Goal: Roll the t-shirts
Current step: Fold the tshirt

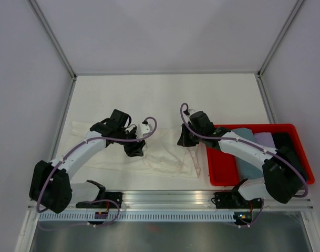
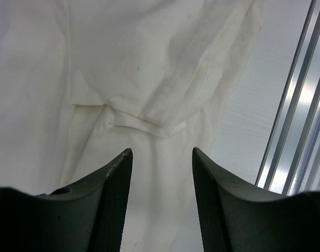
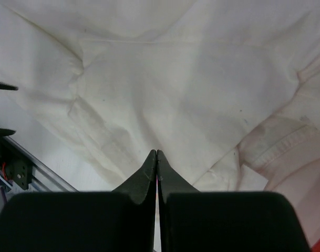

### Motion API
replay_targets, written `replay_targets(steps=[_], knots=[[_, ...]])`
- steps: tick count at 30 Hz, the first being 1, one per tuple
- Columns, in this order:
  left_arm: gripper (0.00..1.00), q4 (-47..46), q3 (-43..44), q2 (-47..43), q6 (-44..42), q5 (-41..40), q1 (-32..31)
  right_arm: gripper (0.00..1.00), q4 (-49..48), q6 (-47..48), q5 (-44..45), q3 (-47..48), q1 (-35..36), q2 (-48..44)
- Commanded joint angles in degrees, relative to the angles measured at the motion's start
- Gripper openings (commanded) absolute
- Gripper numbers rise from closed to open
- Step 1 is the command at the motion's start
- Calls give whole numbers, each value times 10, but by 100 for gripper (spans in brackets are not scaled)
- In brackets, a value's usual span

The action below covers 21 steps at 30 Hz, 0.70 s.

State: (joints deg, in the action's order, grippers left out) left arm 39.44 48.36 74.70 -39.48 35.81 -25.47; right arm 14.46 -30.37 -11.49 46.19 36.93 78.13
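A wrinkly cream t-shirt [image 1: 162, 156] lies spread flat on the white table, between the two arms. My left gripper [image 1: 136, 149] hovers over its middle and is open; in the left wrist view the left gripper [image 2: 162, 152] frames a folded hem of the t-shirt [image 2: 149, 68], with nothing between the fingers. My right gripper [image 1: 185, 140] sits over the shirt's right part. In the right wrist view the right gripper [image 3: 157, 152] is shut tip to tip above the t-shirt [image 3: 191, 79], and no cloth shows between its fingers. More t-shirts, grey-blue [image 1: 249, 160], lilac [image 1: 265, 139] and black [image 1: 285, 144], lie in the bin.
A red plastic bin [image 1: 254, 127] stands at the right, close to the cream shirt's sleeve end. An aluminium rail [image 1: 170, 198] runs along the near table edge, and the same rail [image 2: 296, 131] shows beside the shirt in the left wrist view. White walls enclose the table.
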Motion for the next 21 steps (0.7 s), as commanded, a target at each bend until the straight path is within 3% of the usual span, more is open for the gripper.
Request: replay_targets(steps=[1, 4, 8, 11, 14, 17, 21], knots=[[55, 4, 15, -47, 50, -22, 7, 0, -70, -39, 22, -4, 6, 19], [56, -2, 35, -49, 98, -79, 25, 0, -108, -50, 23, -23, 22, 47], [61, -67, 39, -2, 177, -289, 82, 0, -136, -60, 30, -36, 54, 90], [59, -79, 74, 81, 219, -319, 182, 0, -139, -60, 30, -36, 82, 104], [55, -107, 82, 116, 217, -331, 234, 0, -159, -63, 39, -36, 102, 116], [54, -157, 53, 149, 189, -408, 236, 0, -165, -72, 38, -51, 116, 123], [52, -168, 24, 183, 184, -407, 242, 0, -182, -86, 40, -100, 125, 105]])
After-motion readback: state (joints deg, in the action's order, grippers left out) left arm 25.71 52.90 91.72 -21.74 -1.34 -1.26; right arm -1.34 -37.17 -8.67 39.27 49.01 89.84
